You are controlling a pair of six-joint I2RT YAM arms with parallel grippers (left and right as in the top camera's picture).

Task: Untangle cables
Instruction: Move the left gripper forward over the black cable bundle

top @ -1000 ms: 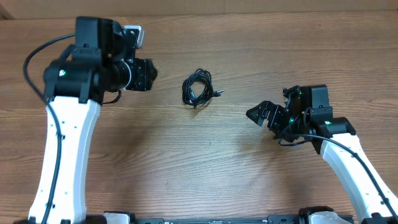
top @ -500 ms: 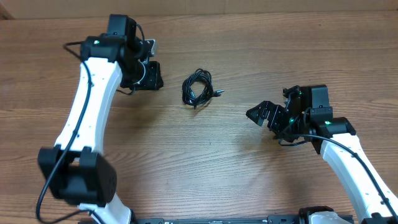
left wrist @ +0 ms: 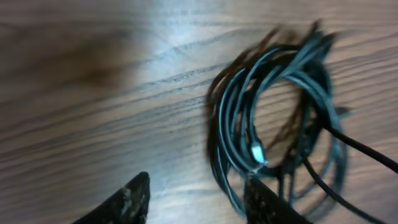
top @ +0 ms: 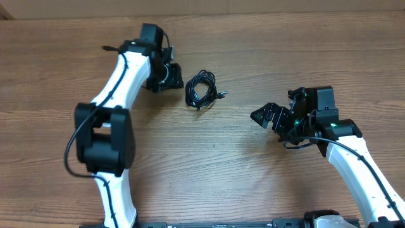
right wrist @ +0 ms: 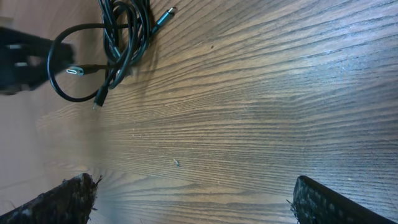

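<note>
Nearest the robot's side of the wooden worktop point(top: 221, 164), the right hand point(top: 261, 115) hangs over bare wood with its two fingers spread wide. Its wrist view shows one fingertip point(right wrist: 69, 198) at each lower corner and nothing but wood grain between them. It is well apart from the cables point(top: 200, 90), on their right and nearer the robot.

Farther out, near the middle of the worktop, the cables lie as one loose black coil flat on the wood. The coil is longer than it is wide. Its long axis runs roughly away from the robot, with the far end leaning a little to the right. One loose end with a small plug point(top: 223, 95) sticks out of the coil's right side and points to the robot's right. The right wrist view shows another loop bulging out of the bundle with a silver-tipped connector point(right wrist: 73, 70) on it.

Farthest out, the left hand point(top: 172, 77) sits just beside the coil on its left. Its fingers are partly spread and hold nothing. In its blurred wrist view, one fingertip point(left wrist: 134, 198) is over bare wood and the other is at the coil's edge; whether that one touches the cord I cannot tell.
</note>
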